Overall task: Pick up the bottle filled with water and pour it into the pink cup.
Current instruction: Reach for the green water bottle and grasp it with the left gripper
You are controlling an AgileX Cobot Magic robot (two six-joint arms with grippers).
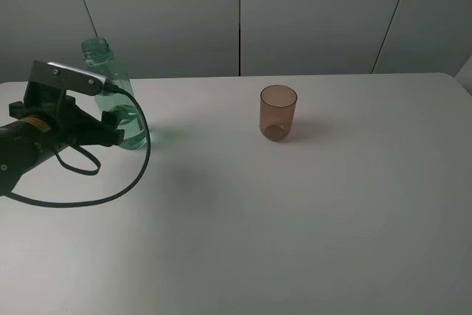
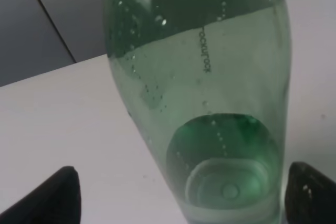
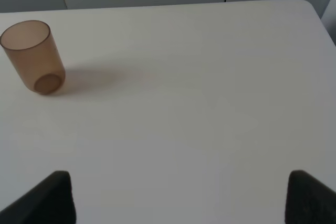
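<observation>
left gripper [image 1: 114, 127]: far left of the table [image 1: 295, 219]; fingers [image 2: 52, 200] spread, one on each side of the bottle's base, no squeeze visible.
bottle [image 1: 133, 132]: upright, uncapped, part-filled with water; stands between those fingers near the back-left edge.
pink cup [image 1: 278, 112]: upright, centre-back, well apart from the bottle.
right gripper [image 3: 178, 198]: seen only in its wrist view; fingers wide apart, holding nothing.

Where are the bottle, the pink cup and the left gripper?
bottle [image 2: 210, 93]: left wrist view, middle of its body.
pink cup [image 1: 278, 112]: exterior high view, middle of its side wall.
left gripper [image 1: 115, 127]: exterior high view, midway between its fingertips, at the bottle's lower body.
</observation>
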